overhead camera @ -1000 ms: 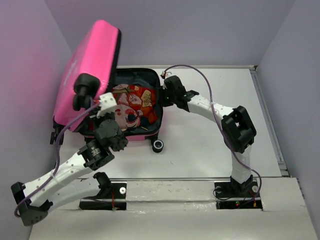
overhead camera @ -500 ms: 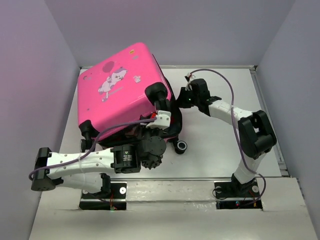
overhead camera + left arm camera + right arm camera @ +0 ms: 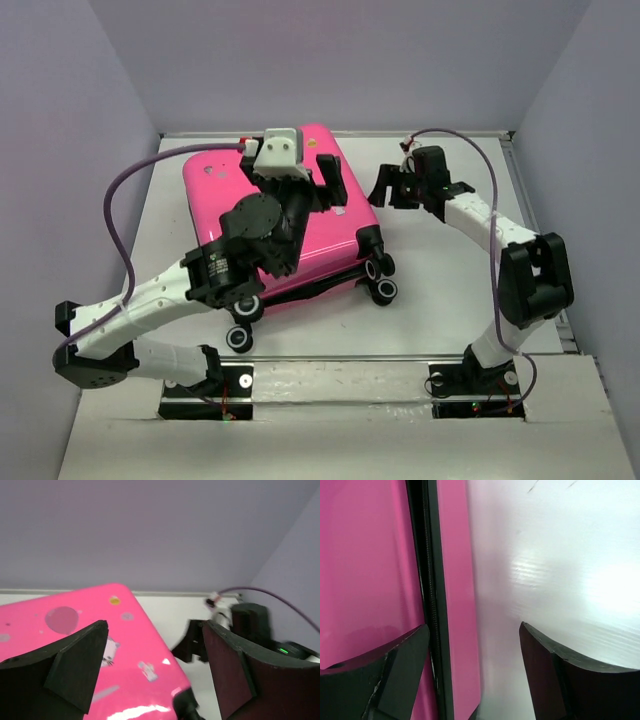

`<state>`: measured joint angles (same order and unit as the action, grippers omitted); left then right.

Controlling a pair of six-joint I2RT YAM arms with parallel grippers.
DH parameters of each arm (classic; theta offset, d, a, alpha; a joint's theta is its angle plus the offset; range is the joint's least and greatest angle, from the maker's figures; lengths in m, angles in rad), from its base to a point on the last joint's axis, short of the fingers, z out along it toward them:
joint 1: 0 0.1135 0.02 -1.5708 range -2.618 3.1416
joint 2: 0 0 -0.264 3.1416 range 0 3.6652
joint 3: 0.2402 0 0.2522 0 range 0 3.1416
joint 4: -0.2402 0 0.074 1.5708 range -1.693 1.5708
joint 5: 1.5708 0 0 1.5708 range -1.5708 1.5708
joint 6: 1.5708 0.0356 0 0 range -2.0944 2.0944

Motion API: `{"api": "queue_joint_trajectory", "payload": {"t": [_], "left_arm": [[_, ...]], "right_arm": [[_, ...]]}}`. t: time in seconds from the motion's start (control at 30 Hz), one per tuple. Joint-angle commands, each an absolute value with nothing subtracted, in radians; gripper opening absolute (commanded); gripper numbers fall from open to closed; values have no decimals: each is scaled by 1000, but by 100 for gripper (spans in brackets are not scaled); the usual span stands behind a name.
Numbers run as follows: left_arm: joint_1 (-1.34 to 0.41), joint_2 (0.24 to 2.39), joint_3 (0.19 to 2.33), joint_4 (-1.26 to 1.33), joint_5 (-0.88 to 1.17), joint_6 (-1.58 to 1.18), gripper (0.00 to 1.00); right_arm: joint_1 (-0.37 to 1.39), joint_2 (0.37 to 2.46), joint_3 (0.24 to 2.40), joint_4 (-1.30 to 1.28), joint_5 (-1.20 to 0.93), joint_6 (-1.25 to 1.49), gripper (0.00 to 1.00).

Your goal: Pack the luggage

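The luggage (image 3: pixel 225 200) is a bright pink hard-shell suitcase lying closed and flat on the white table, left of centre. Its caster wheels (image 3: pixel 381 281) point toward the near edge. In the left wrist view its printed lid (image 3: pixel 75 630) fills the lower left. My left gripper (image 3: pixel 333 188) hovers open over the lid's right end, with nothing between its fingers (image 3: pixel 75 662). My right gripper (image 3: pixel 388 188) stands open just off the suitcase's right side. The right wrist view looks down on the shell (image 3: pixel 365 570) and its black zip seam (image 3: pixel 427 605), with the seam, the pink edge and some table between the fingertips (image 3: pixel 555 675).
Lilac walls (image 3: pixel 70 120) close in the table on the left, back and right. A low rim (image 3: pixel 530 200) runs along the right edge. Purple cables (image 3: pixel 120 200) loop off both arms. White table (image 3: pixel 450 280) lies to the right of the suitcase.
The raised lid has swung down and the suitcase now lies closed. Both grippers have opened. The left arm has swung over the lid, and the right gripper has drawn back to the right.
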<state>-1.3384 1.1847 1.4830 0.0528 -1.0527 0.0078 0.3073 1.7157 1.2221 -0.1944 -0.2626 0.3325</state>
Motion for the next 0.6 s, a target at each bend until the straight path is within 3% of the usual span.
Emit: {"api": "queue_joint_trajectory", "payload": {"t": [0.0,0.07,0.1,0.17,0.33,0.43,0.57], "left_arm": [[-1012,1193,1545,-47,-769,-173,89],[-877,1212,1557,-58,-652,-224,89],[-745,1229,1589,-64,-608,-241,89],[-622,1305,1646,-121,-441,-299,89],[-288,1575,1910,-266,-139,-336,88],[-162,1742,2090,-360,-71,-322,89],[-36,1929,2242,-423,40,-328,89]], "right_arm": [[295,1511,1335,-271,-180,284,76],[295,1402,1304,-278,-204,298,61],[328,1367,1292,-276,-213,304,35],[400,1274,1240,-279,-181,293,7],[775,1161,1091,-307,-153,273,7],[955,1102,987,-339,-43,304,7],[1052,1068,881,-368,-20,368,7]]}}
